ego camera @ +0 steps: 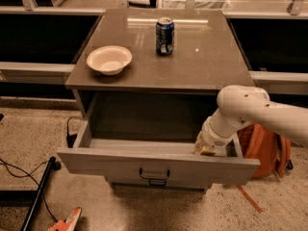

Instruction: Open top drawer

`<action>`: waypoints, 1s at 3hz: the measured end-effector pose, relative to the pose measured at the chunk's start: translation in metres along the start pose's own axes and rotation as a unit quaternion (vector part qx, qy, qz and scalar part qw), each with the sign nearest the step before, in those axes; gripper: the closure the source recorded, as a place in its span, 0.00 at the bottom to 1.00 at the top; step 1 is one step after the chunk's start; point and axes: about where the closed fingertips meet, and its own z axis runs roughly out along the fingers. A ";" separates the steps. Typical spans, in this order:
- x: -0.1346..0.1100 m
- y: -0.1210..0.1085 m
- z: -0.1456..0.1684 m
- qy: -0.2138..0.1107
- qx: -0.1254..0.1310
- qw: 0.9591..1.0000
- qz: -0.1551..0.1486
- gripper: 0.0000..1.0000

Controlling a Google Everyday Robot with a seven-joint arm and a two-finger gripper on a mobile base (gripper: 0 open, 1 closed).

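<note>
The top drawer is pulled far out of the grey cabinet, and its inside shows nothing in it. Its flat grey front carries a small dark bar handle at centre. My white arm reaches in from the right. My gripper hangs down inside the drawer at its right end, just behind the front panel, which hides its tip. It is well to the right of the handle.
A cream bowl and a blue soda can stand on the cabinet top. A lower drawer's handle peeks out below. An orange backpack lies on the floor at the right, black cables at the left.
</note>
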 end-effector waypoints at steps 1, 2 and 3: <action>-0.004 0.022 -0.004 -0.005 -0.034 0.999 -0.013 1.00; -0.004 0.023 -0.005 -0.006 -0.037 0.999 -0.013 1.00; -0.007 0.046 -0.011 -0.009 -0.071 0.997 -0.012 1.00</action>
